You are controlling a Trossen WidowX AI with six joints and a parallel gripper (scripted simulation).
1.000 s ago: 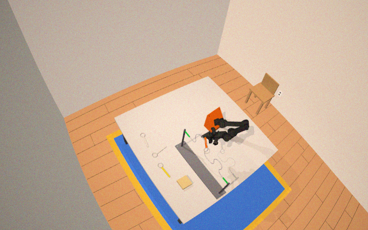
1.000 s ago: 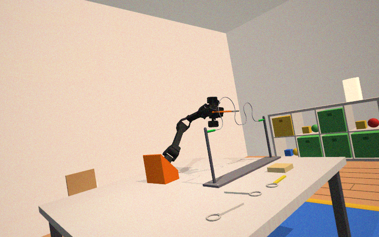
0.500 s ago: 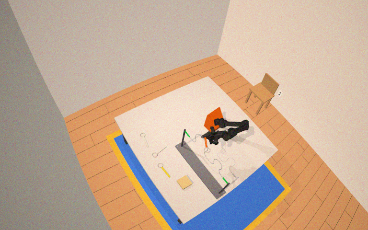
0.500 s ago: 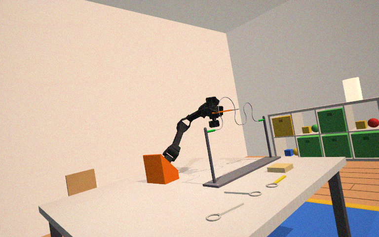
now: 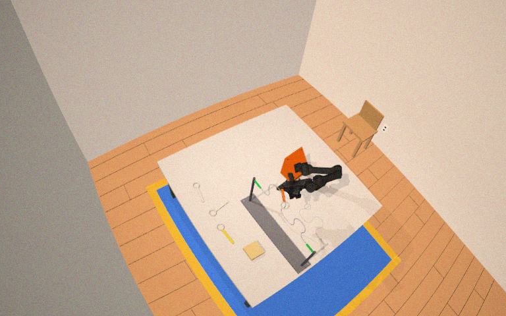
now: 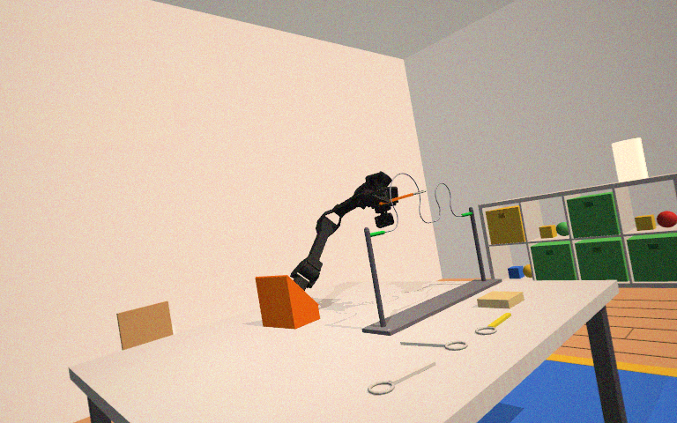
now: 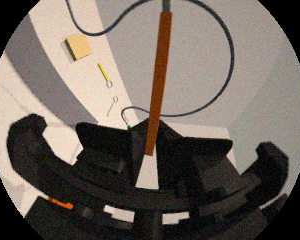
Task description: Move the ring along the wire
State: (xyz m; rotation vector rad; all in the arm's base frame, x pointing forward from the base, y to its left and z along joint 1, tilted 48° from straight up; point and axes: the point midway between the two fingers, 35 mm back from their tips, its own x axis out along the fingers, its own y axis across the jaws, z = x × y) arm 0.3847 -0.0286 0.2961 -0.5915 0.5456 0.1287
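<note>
The end effector (image 5: 281,188) (image 6: 384,202) (image 7: 153,120) is clamped on the orange handle (image 5: 282,195) (image 6: 403,197) (image 7: 160,82), above the table (image 5: 224,156) (image 6: 200,361). The ring (image 5: 283,200) (image 6: 420,192) is at the thin grey part of the wire (image 5: 301,222) (image 6: 437,199) (image 7: 233,57), between the two green parts (image 5: 257,184) (image 5: 309,248) (image 6: 377,233) (image 6: 467,213). Whether it touches the wire, I cannot tell.

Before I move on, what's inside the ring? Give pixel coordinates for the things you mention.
The thin grey wire (image 5: 298,222) (image 6: 438,191) (image 7: 233,55) appears to run through the ring (image 5: 284,205) (image 6: 420,191). Exactly where it crosses the opening is too fine to tell, and the wrist view cuts the ring off.
</note>
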